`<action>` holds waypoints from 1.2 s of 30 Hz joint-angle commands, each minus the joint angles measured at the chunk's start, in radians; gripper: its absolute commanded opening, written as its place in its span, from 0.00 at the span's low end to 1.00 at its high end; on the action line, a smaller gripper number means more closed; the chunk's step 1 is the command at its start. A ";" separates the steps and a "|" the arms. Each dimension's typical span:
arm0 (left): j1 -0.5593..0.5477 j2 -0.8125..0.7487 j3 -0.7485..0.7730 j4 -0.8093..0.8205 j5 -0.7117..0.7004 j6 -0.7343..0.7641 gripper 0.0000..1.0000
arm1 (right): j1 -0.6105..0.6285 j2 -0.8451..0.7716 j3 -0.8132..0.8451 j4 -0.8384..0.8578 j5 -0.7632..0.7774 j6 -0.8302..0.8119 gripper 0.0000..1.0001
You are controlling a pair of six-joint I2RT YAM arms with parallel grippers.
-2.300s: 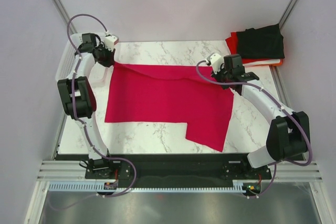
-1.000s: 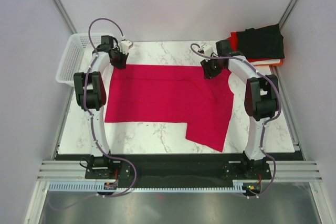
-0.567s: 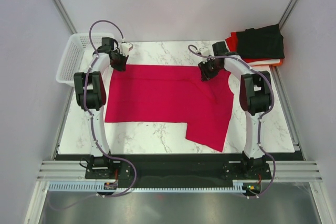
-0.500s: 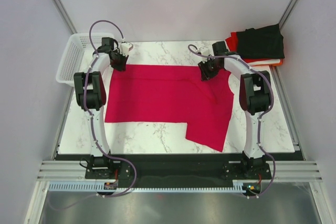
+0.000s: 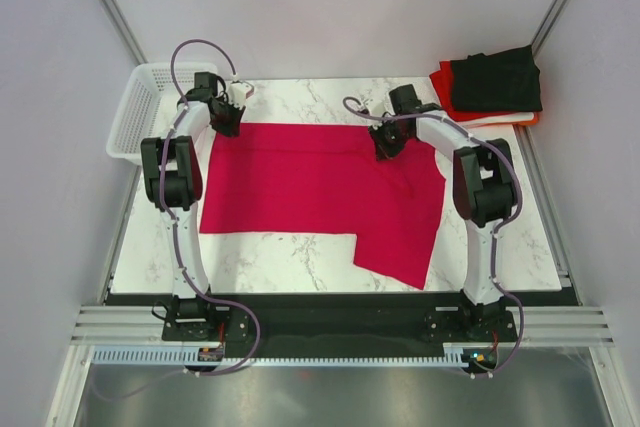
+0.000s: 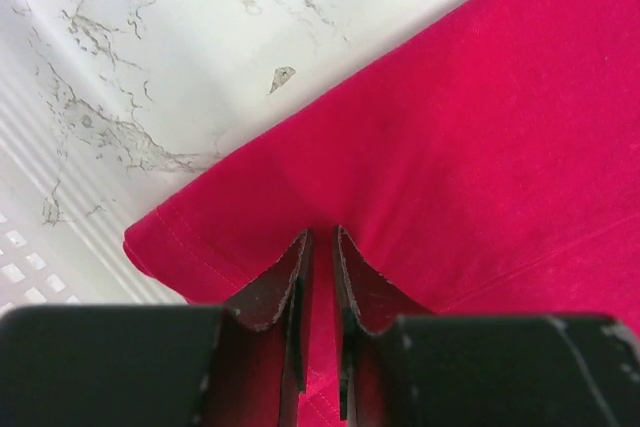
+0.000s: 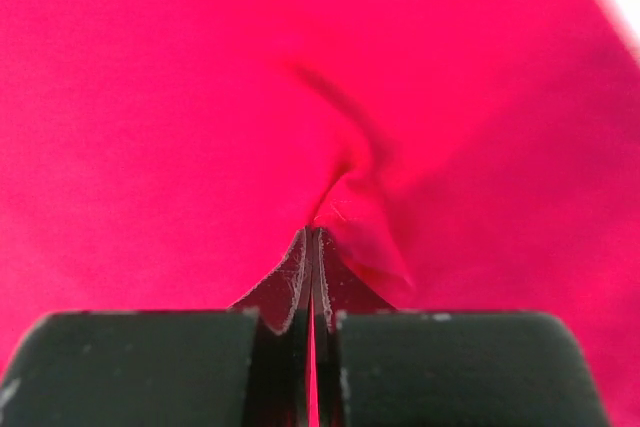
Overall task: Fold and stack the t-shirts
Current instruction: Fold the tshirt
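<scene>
Crimson t-shirt [image 5: 300, 182] newly in right hand [image 7: 313, 233]

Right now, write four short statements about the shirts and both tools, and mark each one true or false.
1. The crimson t-shirt lies spread on the table. True.
2. The right tool hangs open over bare marble. False: it is shut, pinching a pucker of the crimson cloth.
3. The left tool grips the shirt at its far left corner. True.
4. The black shirt lies in the basket. False: it lies on the orange-red shirt at the far right corner.
</scene>
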 commanded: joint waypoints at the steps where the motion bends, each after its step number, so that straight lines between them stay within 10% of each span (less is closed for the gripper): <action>1: -0.006 -0.028 0.003 0.004 -0.008 0.035 0.20 | 0.082 -0.151 -0.061 0.007 -0.001 -0.038 0.00; 7: -0.005 -0.017 0.031 -0.004 0.004 0.033 0.20 | 0.230 -0.283 -0.176 0.010 0.077 -0.030 0.02; 10: -0.005 -0.008 0.048 -0.009 0.009 0.029 0.20 | 0.265 -0.316 -0.204 0.020 0.134 -0.012 0.34; 36: -0.025 0.053 0.089 -0.084 -0.043 0.024 0.21 | -0.095 0.060 0.082 0.142 0.403 -0.006 0.28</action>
